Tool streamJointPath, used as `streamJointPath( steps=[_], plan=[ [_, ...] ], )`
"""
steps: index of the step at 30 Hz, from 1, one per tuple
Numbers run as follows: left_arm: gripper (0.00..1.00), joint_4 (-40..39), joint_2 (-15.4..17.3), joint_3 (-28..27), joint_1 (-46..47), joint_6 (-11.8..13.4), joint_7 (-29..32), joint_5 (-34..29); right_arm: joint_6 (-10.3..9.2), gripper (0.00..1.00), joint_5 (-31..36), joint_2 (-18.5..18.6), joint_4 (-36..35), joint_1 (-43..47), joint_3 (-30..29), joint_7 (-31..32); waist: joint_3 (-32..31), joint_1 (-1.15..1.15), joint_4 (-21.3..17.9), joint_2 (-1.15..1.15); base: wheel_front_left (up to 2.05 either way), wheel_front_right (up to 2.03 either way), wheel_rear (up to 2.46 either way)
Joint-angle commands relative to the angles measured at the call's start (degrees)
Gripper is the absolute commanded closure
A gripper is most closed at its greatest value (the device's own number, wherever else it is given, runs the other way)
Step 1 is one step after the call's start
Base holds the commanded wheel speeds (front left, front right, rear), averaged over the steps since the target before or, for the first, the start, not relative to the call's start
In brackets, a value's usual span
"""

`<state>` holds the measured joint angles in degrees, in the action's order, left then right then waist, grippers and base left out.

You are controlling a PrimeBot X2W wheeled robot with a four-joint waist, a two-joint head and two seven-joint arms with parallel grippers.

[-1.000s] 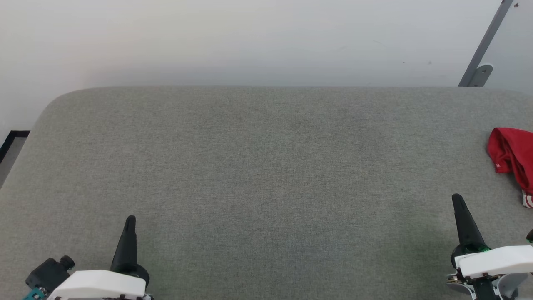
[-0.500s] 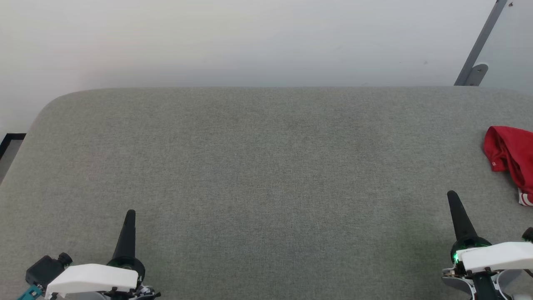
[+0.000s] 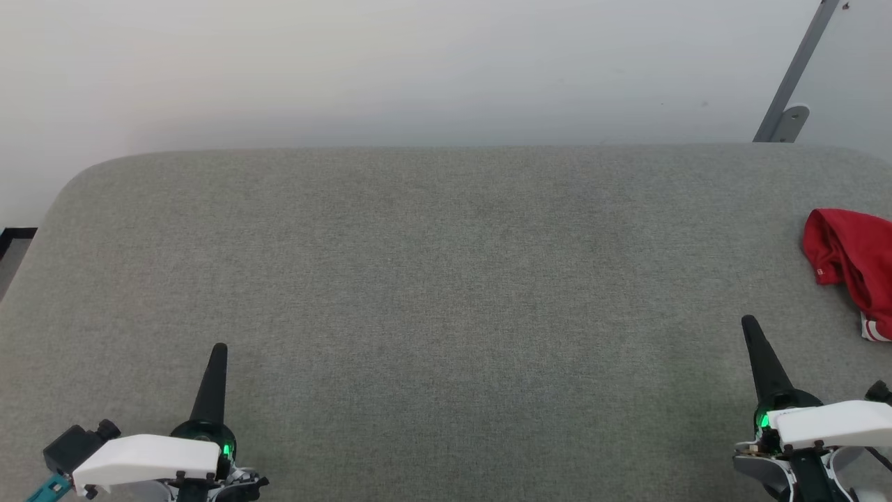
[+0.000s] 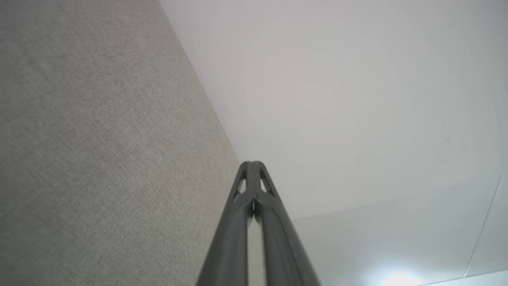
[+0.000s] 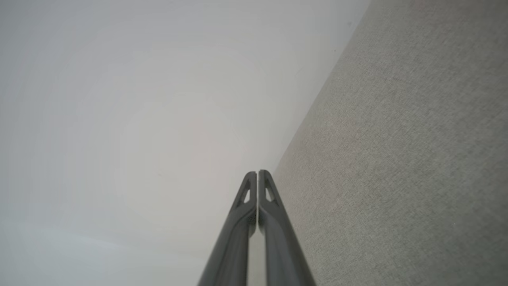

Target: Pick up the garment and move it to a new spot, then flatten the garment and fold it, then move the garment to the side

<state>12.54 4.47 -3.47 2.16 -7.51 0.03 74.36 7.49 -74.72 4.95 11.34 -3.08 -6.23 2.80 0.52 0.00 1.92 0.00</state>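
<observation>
The garment (image 3: 854, 261) lies crumpled at the far right of the grey fabric surface (image 3: 446, 279): red cloth with a bit of white-and-red striped trim at its lower end, partly cut off by the head view's right edge. My right gripper (image 3: 750, 323) is shut and empty at the lower right, its tip below and left of the garment, apart from it. At the lower left my left gripper (image 3: 220, 346) is shut and empty, far from the garment. In each wrist view the fingertips (image 4: 251, 163) (image 5: 257, 173) meet, with nothing between them.
A pale wall (image 3: 418, 70) rises behind the surface's far edge. A grey metal bracket (image 3: 787, 104) leans against it at the upper right. A dark-framed edge (image 3: 14, 236) shows past the surface's rounded left corner.
The whole head view has shifted a little, so the camera has moved; the garment shows slightly more. Both grippers stay shut at the bottom corners, and nothing has been touched.
</observation>
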Motion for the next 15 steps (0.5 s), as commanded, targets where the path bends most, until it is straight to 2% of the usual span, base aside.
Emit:
streamJointPath(
  steps=[1,15],
  plan=[
    [1.0,-0.2,0.14,-0.3,1.37,0.03,0.46,1.11,0.01,1.0,-1.24,-0.13,-0.18,-1.21,-0.21,0.5,-0.01,0.0,-0.05,0.0,0.0,0.0,0.0],
    [1.0,0.41,-0.13,-0.91,2.48,0.03,2.3,7.45,0.0,1.0,-7.12,-0.85,0.91,-1.99,-0.28,1.77,-0.11,0.0,-0.63,0.0,0.0,0.0,0.0]
  ],
)
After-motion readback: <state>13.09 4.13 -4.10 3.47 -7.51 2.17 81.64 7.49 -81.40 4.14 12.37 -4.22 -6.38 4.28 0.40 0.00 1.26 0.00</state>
